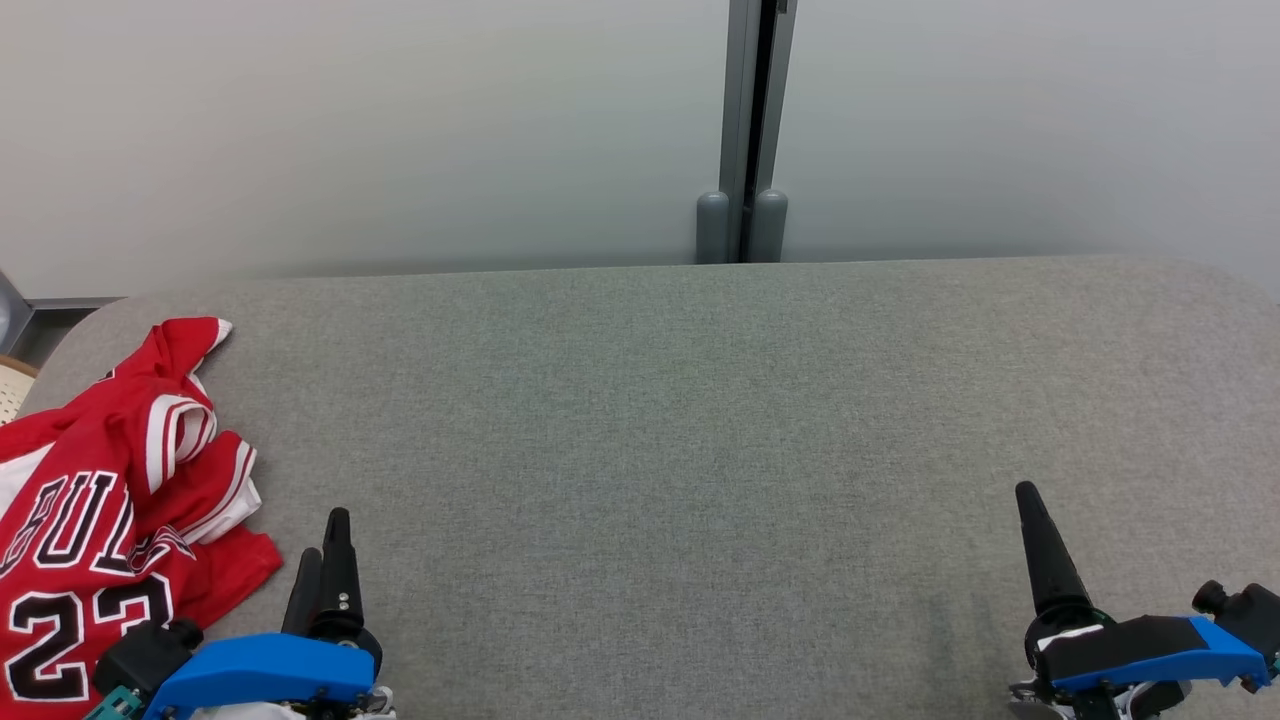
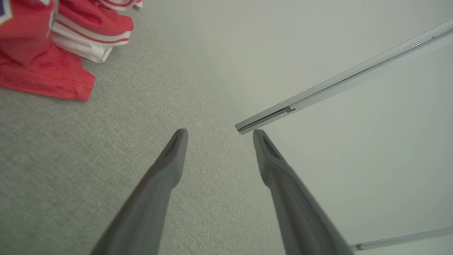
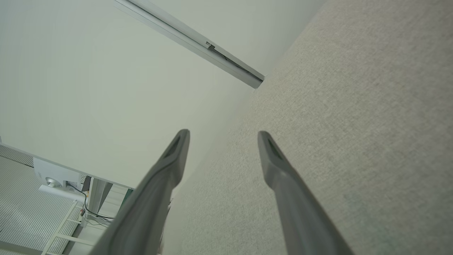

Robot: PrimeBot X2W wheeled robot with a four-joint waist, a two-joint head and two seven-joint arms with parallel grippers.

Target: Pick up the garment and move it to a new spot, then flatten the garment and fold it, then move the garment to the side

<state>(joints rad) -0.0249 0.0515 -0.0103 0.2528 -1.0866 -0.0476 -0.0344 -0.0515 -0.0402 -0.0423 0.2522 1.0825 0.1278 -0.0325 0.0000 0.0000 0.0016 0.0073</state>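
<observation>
Both arms sit low at the near side of the bench (image 1: 680, 450), forearms level and fingers pointing away over its top. The left claw (image 1: 325, 535) is released, its two long dark fingers spread and holding nothing. The right claw (image 3: 223, 131) is released too, its fingers apart over bare cloth. Each has a blue plastic housing behind its fingers.

The jersey (image 1: 110, 500) lies crumpled just to the left of the left claw and a little ahead of it, near the fingers but apart from them. Its nearest hem corner points toward that claw. Whether it hangs over the bench's left edge I cannot tell.

Between the two claws runs a wide open stretch of bench top. Ahead of them the far edge is straight, meets a pale wall (image 1: 400, 130) and rounds off at both corners. A grey metal post (image 1: 752, 120) stands upright against the wall, ahead and between the claws.

The bench top is a grey woven, felt-like fabric, flat and matte. The jersey is thin red cloth with white and red striped trim, and black letters and numbers outlined in white. The fingers taper to blunt tips.
</observation>
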